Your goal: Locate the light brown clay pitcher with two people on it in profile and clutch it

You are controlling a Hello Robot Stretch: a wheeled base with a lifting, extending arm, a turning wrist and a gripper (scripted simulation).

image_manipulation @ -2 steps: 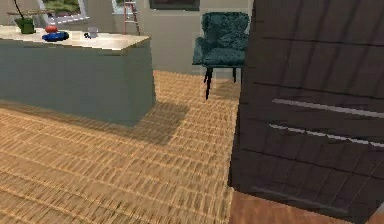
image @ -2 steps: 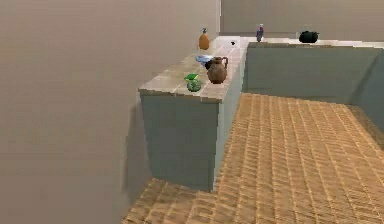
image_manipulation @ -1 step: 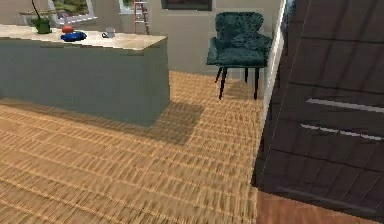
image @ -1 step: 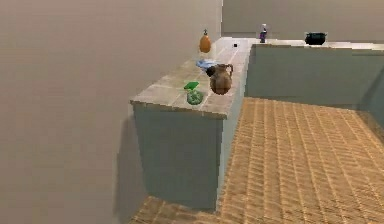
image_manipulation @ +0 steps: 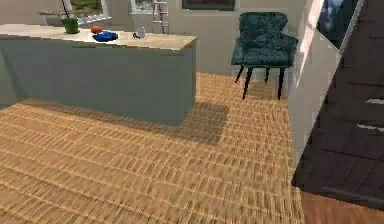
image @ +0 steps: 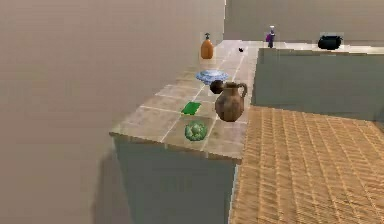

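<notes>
Desk: the tiled desk [image: 150, 122] runs up the middle of the forward view, with wood floor [image: 300, 170] to its right.
Green things: a green square [image: 191, 108] and a green disc [image: 196, 130] lie near the desk's front edge.
Pitcher: the brown pitcher [image: 231, 101] stands upright just right of them, by the desk's right edge; any figures on it are too small to tell.
Behind: a blue dish [image: 210, 76] and, farther back, an orange bottle [image: 207, 47].
Far right: a black pot [image: 329, 42].
Armchair: a teal armchair [image_manipulation: 264, 45] stands in the arm side view.
Gripper: I cannot tell its state.
</notes>
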